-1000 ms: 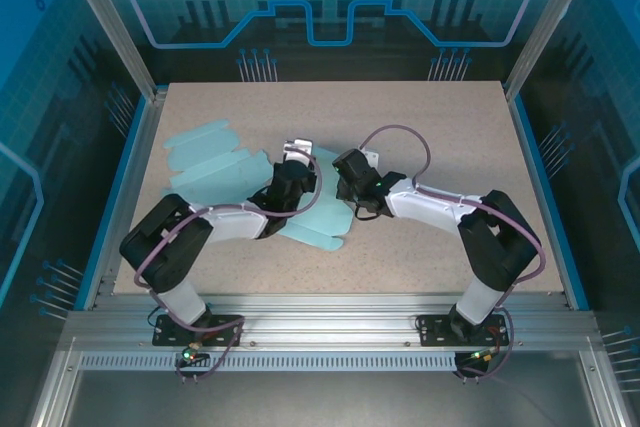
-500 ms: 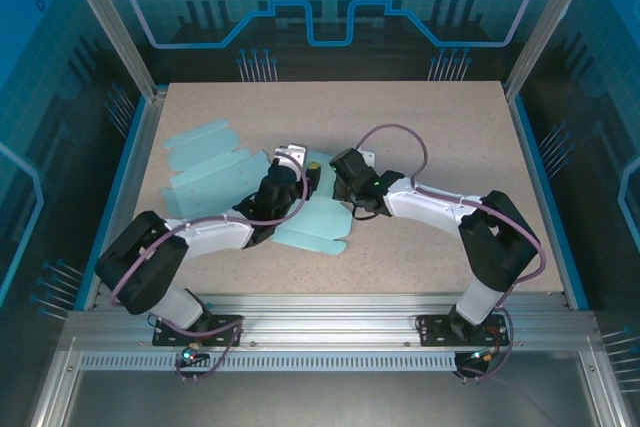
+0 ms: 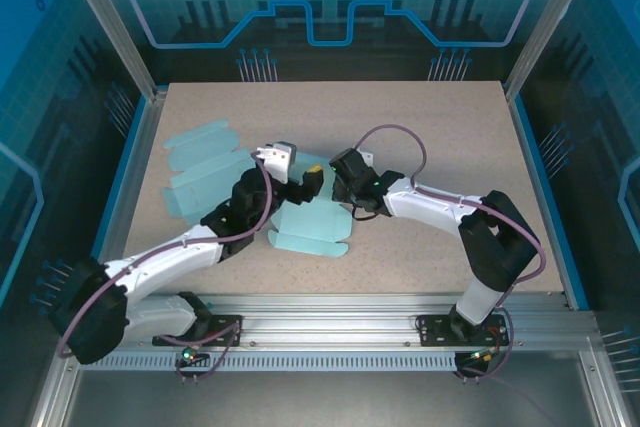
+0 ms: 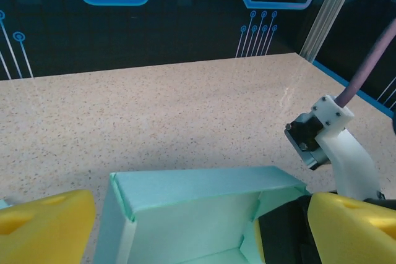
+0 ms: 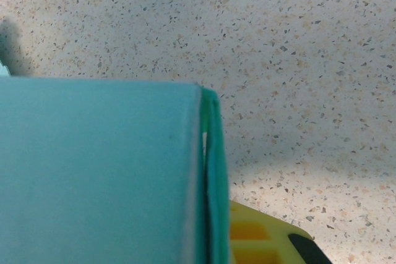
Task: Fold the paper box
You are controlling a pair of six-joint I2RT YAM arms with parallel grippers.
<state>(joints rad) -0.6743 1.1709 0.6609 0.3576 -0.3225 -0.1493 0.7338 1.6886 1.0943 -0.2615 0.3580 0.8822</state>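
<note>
The thin teal paper box [image 4: 198, 190], open-topped with crisply creased upright walls, sits low and central in the left wrist view on the matte speckled beige tabletop [image 4: 154, 109]. The left gripper [image 4: 201, 205] is released, its yellow fingers [image 4: 43, 227] spread wide either side of the box. The right gripper [image 3: 342, 192] is clenched on the box's right wall. Flat teal paper cut-outs [image 3: 200, 162] lie in the upper left, and bare table stretches beyond the box.

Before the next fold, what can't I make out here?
Floor of the paper box: left wrist view, cut by the bottom edge.
Whether the right gripper holds the wall: top view, its wrist covers it; right wrist view, the wall hides a finger.
Box's left corner: top view, left arm over it.
</note>
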